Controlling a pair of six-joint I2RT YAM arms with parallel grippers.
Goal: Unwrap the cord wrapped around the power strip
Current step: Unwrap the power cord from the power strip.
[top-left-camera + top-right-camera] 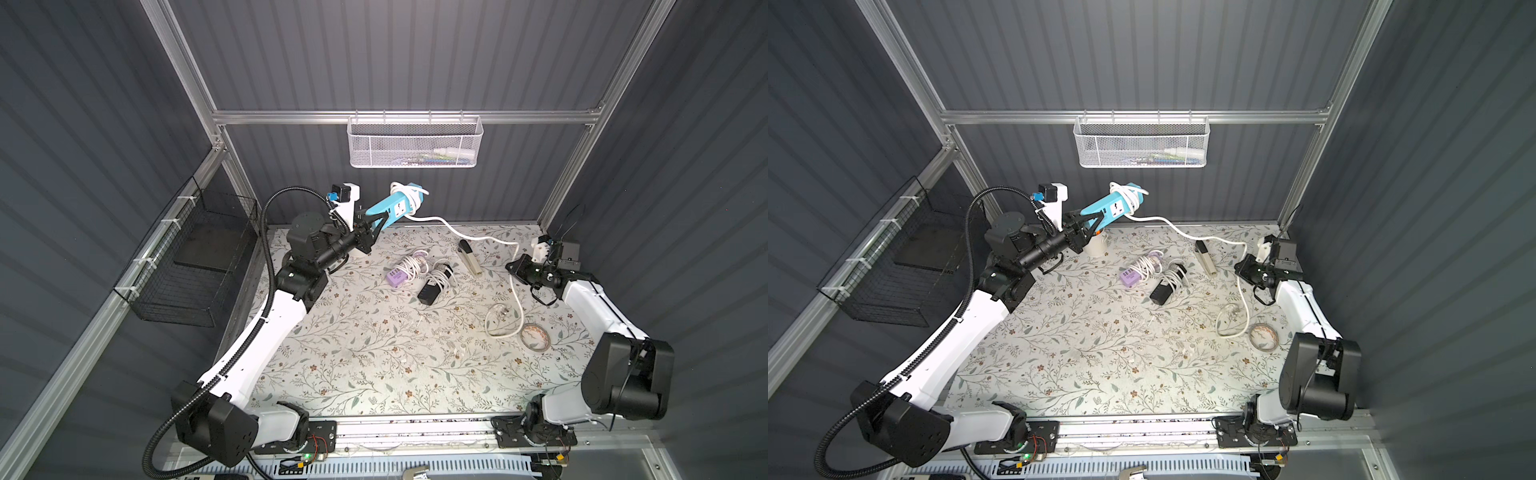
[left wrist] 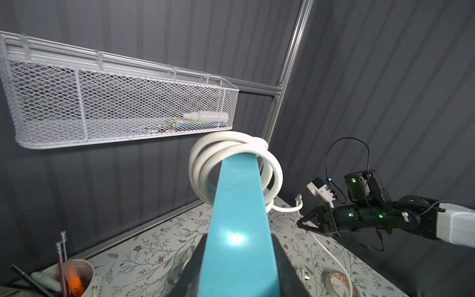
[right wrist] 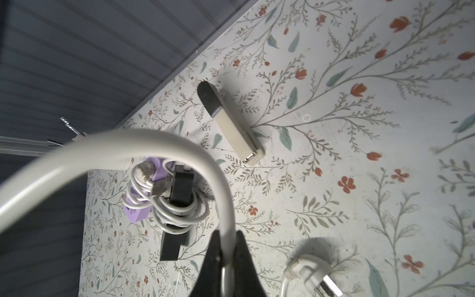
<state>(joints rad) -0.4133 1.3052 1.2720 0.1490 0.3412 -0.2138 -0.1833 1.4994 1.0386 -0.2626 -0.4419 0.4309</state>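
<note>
Cord [image 2: 196,164] looks stiff and springy; loops ring the light power strip [image 1: 392,208], clamped in the left pincer [image 1: 376,220] below the basket [image 1: 395,143]. Right pincer [image 3: 227,246] pinches the slack; gripping nearer the loops would steer better.

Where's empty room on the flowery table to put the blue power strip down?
The big front half of the table, between the two arms' bases, is bare. So is the patch between the left arm and the purple charger. It's crowded by the black adapter, stapler, cord and tape roll.
</note>
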